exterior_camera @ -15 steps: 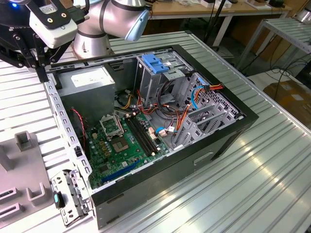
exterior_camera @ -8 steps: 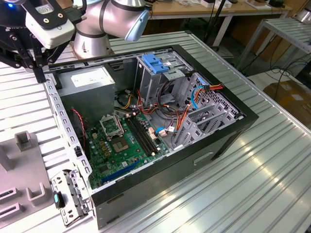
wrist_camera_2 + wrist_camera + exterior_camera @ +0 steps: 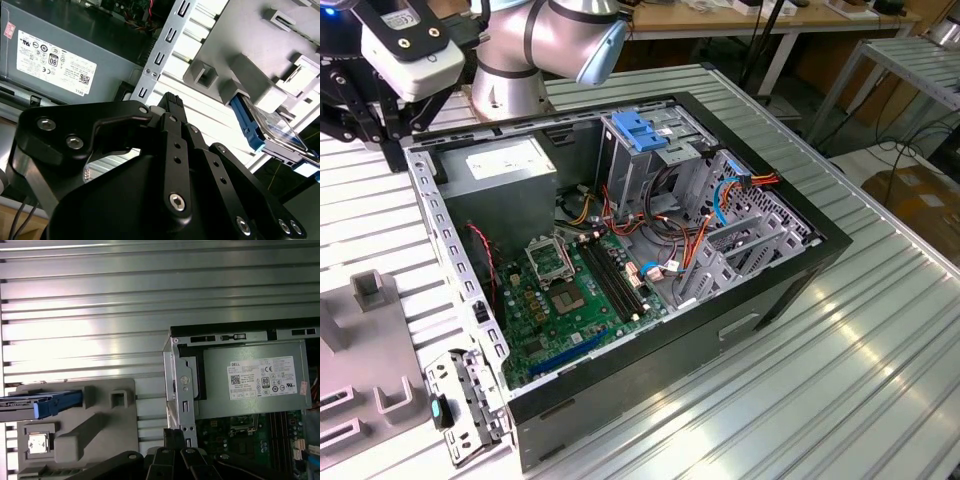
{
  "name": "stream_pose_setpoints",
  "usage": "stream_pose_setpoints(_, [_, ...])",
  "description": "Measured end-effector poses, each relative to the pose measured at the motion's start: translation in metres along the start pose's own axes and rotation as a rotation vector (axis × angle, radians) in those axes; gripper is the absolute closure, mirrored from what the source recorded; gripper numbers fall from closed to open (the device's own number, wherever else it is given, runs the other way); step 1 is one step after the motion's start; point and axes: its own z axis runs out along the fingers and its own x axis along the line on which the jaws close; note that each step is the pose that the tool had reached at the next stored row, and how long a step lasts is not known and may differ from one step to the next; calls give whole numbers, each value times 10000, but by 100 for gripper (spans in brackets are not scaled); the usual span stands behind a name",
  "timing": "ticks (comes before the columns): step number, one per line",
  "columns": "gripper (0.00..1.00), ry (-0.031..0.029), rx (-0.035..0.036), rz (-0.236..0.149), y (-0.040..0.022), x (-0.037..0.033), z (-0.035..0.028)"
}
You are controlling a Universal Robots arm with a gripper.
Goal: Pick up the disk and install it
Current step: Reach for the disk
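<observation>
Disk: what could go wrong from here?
1. The disk sits against blocks on the grey fixture; a skewed pull might jam its blue rails.
2. The end effector hangs near the chassis wall and could clip it.
3. Loose cables inside the chassis could snag the disk.

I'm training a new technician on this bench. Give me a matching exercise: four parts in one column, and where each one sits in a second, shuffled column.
1. disk
2. power supply
3. motherboard
4. drive cage

A. flat on the floor of the case
B. on the grey fixture, outside the case
C. in a case corner, white sticker on top
D. upright in the case, blue plastic top

Pairs: 1-B, 2-C, 3-A, 4-D
</observation>
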Motion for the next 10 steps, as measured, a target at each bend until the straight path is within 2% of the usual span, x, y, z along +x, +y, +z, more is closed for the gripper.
stream_pose_setpoints(10, [89, 1, 0, -1, -5, 70, -2])
